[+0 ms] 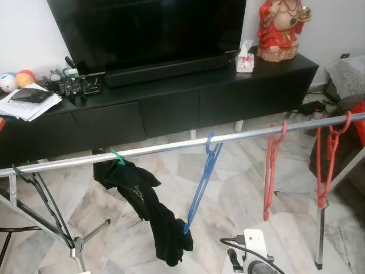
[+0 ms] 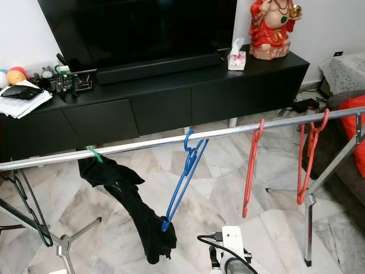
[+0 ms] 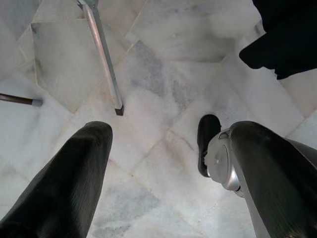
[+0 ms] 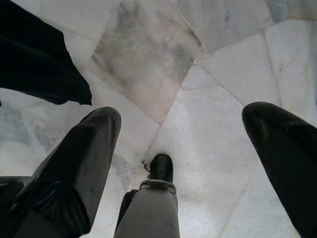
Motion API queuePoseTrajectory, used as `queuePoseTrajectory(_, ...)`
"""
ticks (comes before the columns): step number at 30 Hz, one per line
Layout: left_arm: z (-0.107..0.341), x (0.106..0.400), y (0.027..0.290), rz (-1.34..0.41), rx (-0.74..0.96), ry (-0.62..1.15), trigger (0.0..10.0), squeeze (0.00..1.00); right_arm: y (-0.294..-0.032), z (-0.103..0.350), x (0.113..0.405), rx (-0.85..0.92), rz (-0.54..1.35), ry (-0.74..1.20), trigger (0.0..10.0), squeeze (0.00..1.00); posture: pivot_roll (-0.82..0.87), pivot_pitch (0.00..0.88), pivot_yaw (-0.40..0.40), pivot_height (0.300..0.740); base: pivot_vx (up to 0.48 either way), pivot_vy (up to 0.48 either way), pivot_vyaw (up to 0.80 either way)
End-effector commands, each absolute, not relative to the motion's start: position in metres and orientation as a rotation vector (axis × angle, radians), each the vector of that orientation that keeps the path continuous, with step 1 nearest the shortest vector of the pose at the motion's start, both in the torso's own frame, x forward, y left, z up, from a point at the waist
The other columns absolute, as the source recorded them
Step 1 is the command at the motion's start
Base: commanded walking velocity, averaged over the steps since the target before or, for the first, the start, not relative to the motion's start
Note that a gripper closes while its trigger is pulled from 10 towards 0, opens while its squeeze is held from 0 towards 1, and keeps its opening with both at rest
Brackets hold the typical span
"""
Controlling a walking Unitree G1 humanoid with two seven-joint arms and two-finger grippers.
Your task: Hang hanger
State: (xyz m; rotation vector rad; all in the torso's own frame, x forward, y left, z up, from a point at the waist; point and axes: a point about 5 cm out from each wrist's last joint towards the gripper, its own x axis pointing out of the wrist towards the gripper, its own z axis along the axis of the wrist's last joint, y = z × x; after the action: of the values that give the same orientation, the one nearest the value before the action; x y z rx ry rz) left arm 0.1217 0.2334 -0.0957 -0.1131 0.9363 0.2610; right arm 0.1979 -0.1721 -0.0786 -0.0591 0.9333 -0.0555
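Observation:
A silver clothes rail point(image 1: 171, 146) runs across the room in front of me. On it hang a black hanger point(image 1: 45, 202) at the far left, a green hanger point(image 1: 117, 157) carrying a black garment point(image 1: 148, 208), a blue hanger point(image 1: 202, 182) near the middle, and two red hangers point(image 1: 272, 168) point(image 1: 329, 157) to the right. My left gripper point(image 3: 168, 163) points down at the marble floor, open and empty. My right gripper point(image 4: 183, 148) also hangs over the floor, open, holding nothing. The garment's hem point(image 4: 39, 59) hangs close beside the right gripper.
Behind the rail stands a black TV cabinet point(image 1: 171, 103) with a large TV point(image 1: 148, 28), a red statue point(image 1: 279, 28), a tissue box point(image 1: 245, 57) and papers point(image 1: 28, 103). The rail's metal legs point(image 3: 104, 59) point(image 1: 320, 234) stand on the floor. My own foot point(image 4: 161, 171) is below.

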Motion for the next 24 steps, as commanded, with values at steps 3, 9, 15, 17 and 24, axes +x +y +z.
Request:
queuePoseTrajectory(3, -0.0972, 0.1182, 0.2325, 0.261, -0.101, 0.953, 10.0, 0.0, -0.1709, -0.0803, 0.1952, -0.058, -0.051, 0.945, 10.0, 0.0, -0.08, 0.0, 0.086, 0.74, 0.0, 0.0, 0.0)
queuePoseTrajectory(9, -0.0986, 0.119, 0.2258, 0.261, -0.116, 0.954, 10.0, 0.0, -0.1751, -0.0813, 0.193, -0.075, -0.04, 0.963, 10.0, 0.0, -0.08, 0.0, 0.074, 0.74, 0.0, 0.0, 0.0)
queuePoseTrajectory(15, -0.0985, 0.1194, 0.2253, 0.262, -0.118, 0.951, 10.0, 0.0, -0.1766, -0.0825, 0.1904, -0.083, -0.038, 0.971, 10.0, 0.0, -0.07, 0.0, 0.067, 0.74, -0.121, 0.0, 0.0)
queuePoseTrajectory(17, -0.0986, 0.1191, 0.2252, 0.263, -0.119, 0.95, 10.0, 0.0, -0.1768, -0.0829, 0.1896, -0.084, -0.038, 0.974, 10.0, 0.0, -0.08, 0.0, 0.069, 0.74, -0.246, 0.0, 0.0)
queuePoseTrajectory(24, -0.0987, 0.1185, 0.2257, 0.258, -0.117, 0.953, 10.0, 0.0, -0.1763, -0.0843, 0.1868, -0.081, -0.038, 0.981, 10.0, 0.0, -0.09, 0.0, 0.077, 0.74, -0.253, 0.0, 0.0)
